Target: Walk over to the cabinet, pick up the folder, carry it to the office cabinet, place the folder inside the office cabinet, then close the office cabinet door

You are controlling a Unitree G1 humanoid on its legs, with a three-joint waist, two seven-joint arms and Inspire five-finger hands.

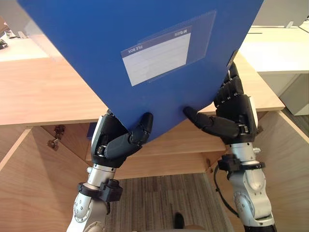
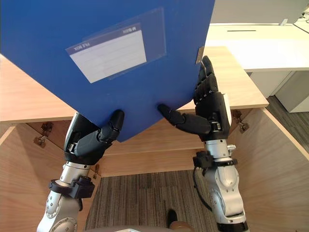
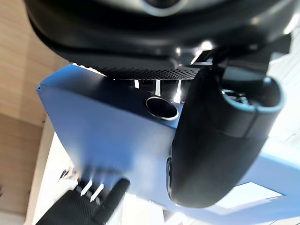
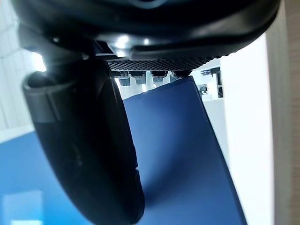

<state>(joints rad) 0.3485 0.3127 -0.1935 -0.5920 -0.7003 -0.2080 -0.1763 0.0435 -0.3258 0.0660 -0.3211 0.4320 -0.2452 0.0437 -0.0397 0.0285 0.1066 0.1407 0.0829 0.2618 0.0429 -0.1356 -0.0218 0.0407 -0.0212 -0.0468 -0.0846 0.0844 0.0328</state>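
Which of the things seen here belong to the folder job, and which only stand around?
Job: blue folder, pinched between the left hand and the right hand; wooden cabinet below, with its two open doors.
Only standing around: white desk behind the cabinet; grey carpet.

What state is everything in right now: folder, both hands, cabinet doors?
folder, lifted clear of the surfaces, tilted, label face showing, not yet inside.
left hand, shut on the folder's lower corner, thumb on its front face.
right hand, shut on the folder's side edge, thumb on its front face.
office cabinet, open.
left door, swung out.
right door, swung out.
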